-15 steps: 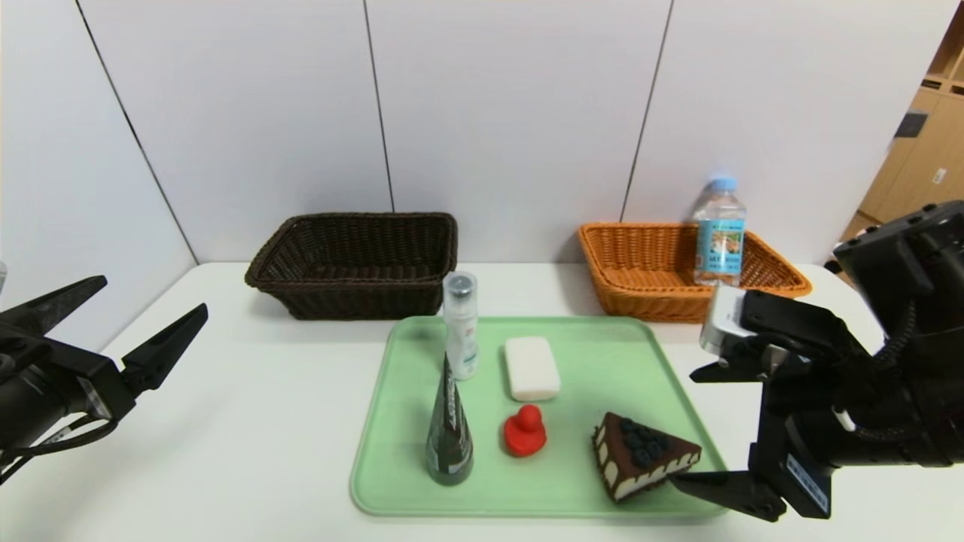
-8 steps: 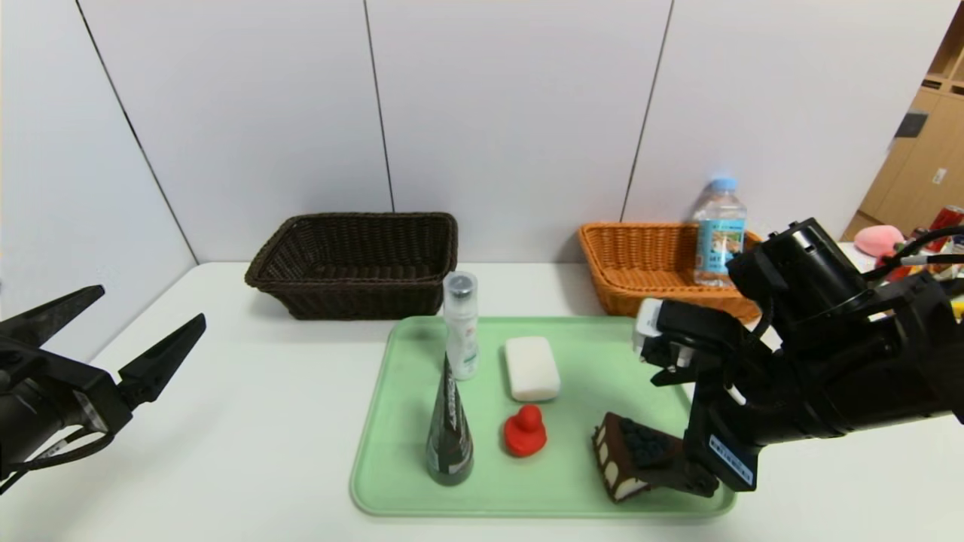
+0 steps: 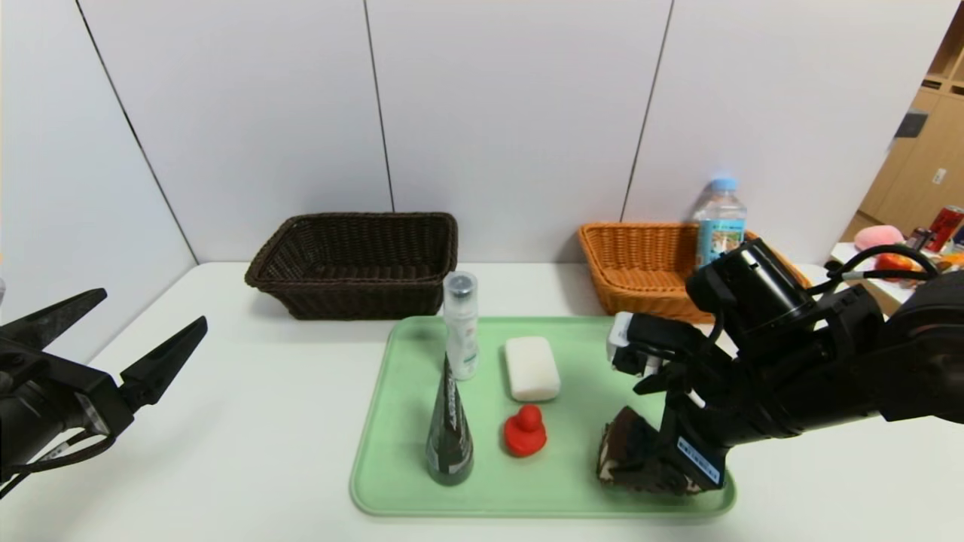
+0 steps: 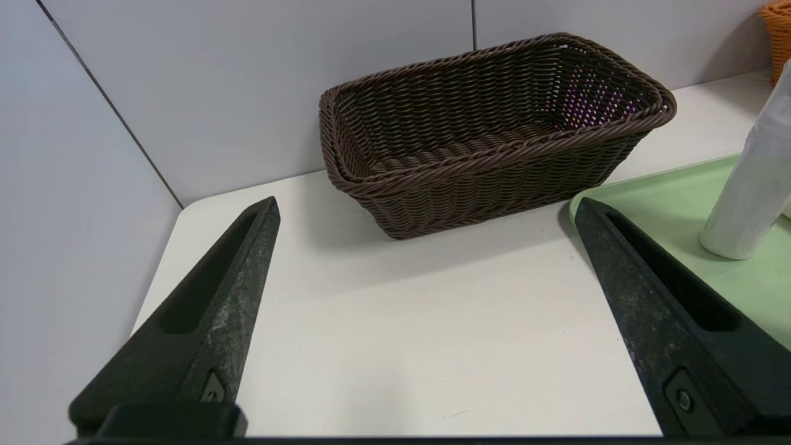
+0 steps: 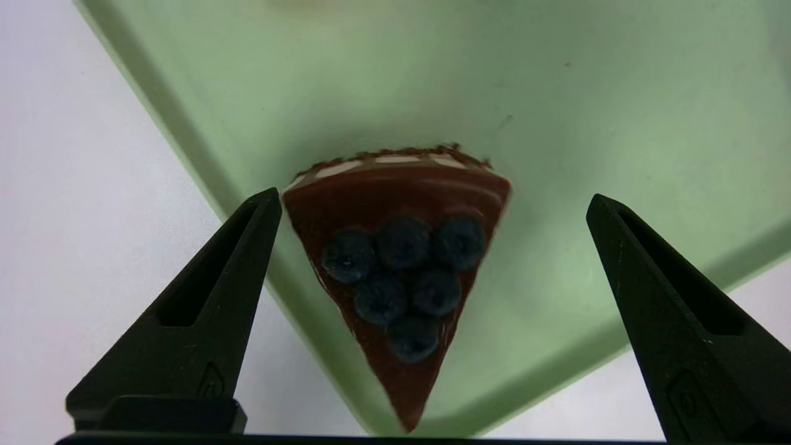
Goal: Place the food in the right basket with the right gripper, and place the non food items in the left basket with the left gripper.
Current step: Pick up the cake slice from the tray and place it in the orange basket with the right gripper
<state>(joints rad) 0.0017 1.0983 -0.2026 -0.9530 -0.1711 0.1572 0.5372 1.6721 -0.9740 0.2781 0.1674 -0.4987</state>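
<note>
The chocolate cake slice (image 3: 619, 452) with blueberries lies at the near right corner of the green tray (image 3: 587, 346). My right gripper (image 3: 648, 463) is open and hangs right over it; in the right wrist view the slice (image 5: 395, 247) lies between the spread fingers of the gripper (image 5: 432, 198), untouched. The water bottle (image 3: 719, 222) stands in the orange basket (image 3: 640, 263). The soap bar (image 3: 532, 367), spray bottle (image 3: 461, 324), dark cone tube (image 3: 449, 436) and red duck (image 3: 525, 430) are on the tray. My left gripper (image 3: 153, 305) is open and empty at the far left, facing the dark brown basket (image 3: 354, 263).
The left wrist view shows the dark basket (image 4: 494, 123), a tray corner (image 4: 680, 210) and the spray bottle (image 4: 751, 198) beyond the open left gripper (image 4: 426, 201). White wall panels stand right behind both baskets. A pink object (image 3: 877, 237) and a red can (image 3: 945, 222) sit off to the far right.
My right arm has swung left and down from beside the tray to over the cake slice, now covering most of it in the head view. The left arm has barely moved.
</note>
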